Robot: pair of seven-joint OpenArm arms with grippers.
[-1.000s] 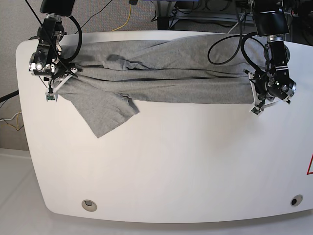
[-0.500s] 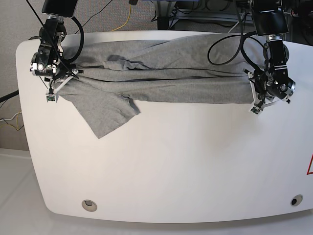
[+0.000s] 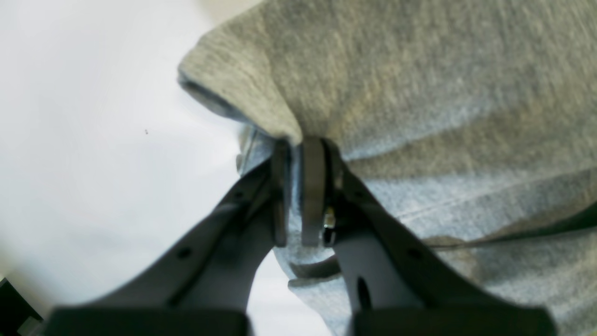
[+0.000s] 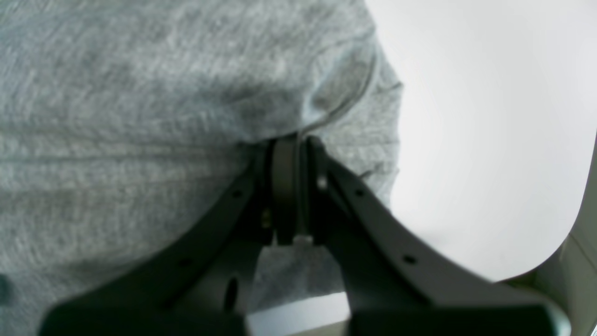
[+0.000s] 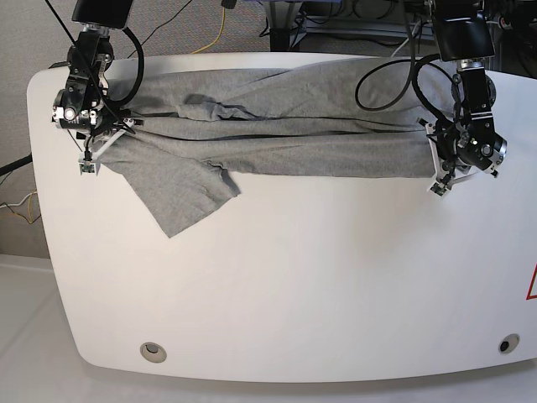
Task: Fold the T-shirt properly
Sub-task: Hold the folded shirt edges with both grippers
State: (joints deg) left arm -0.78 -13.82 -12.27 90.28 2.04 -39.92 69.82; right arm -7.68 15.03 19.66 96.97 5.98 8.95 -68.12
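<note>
Left gripper (image 3: 298,186), right gripper (image 4: 291,186) each pinching grey T-shirt (image 5: 285,138) edge; white table (image 5: 319,285) fills frame, cables (image 5: 210,34) upper left.

I see a plain heather-grey T-shirt (image 5: 277,126) with no print, a glossy white table (image 5: 294,277), my black left gripper (image 3: 298,196), my black right gripper (image 4: 291,191), a yellow cable (image 5: 220,29) behind, a red mark (image 5: 532,284) at the table's edge
</note>
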